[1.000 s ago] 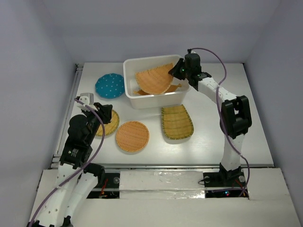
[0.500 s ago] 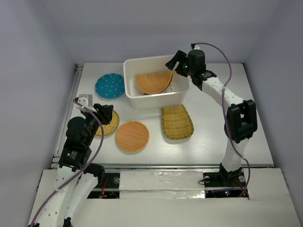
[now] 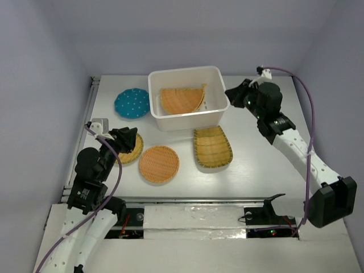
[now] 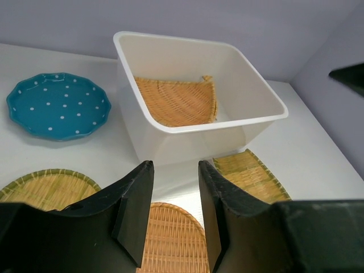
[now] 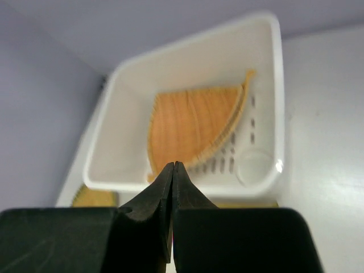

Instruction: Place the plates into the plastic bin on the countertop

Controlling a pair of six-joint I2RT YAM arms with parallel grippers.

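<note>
Right claw (image 3: 230,93): fingers pressed together with no gap in the wrist view (image 5: 172,166); nothing held; it hangs just outside the 3 o'clock end of the plastic bin (image 3: 190,120), apart from the rim
Left claw (image 3: 129,137): fingers parted with a clear gap between them (image 4: 175,170); nothing held; it hangs over the countertop's 8 o'clock area
Hidden: about half of the round yellow-green plate (image 3: 136,152) sits under the left arm's black fingers; in the left wrist view those fingers also cut off the round orange plate (image 4: 170,239); whether anything lies beneath the fan plate cannot be told; the right wrist view is soft, so the weave there is hard to make out
Plastic bin: white, smooth, rectangular, with rounded corners and a rolled rim (image 4: 193,142); slots show in its floor (image 5: 236,151); it stands at the countertop's (image 3: 256,159) 12 o'clock
Fan plate (image 3: 181,99): orange woven bamboo, a curved edge and a pointed corner; it lies inside the bin (image 4: 179,99), tilted against the floor (image 5: 193,128)
Teal plate (image 3: 132,103): round, scalloped rim, white dots (image 4: 58,106); just beside the bin at its 9 o'clock
Round orange plate (image 3: 159,164): woven, flat on the countertop at the bin's 7 o'clock
Scoop plate (image 3: 212,147): yellow-green weave, 1 straight end and 1 rounded end (image 4: 253,176); just beside the bin's 6 o'clock wall
Count: 1 plate visible in the bin, 4 outside it
</note>
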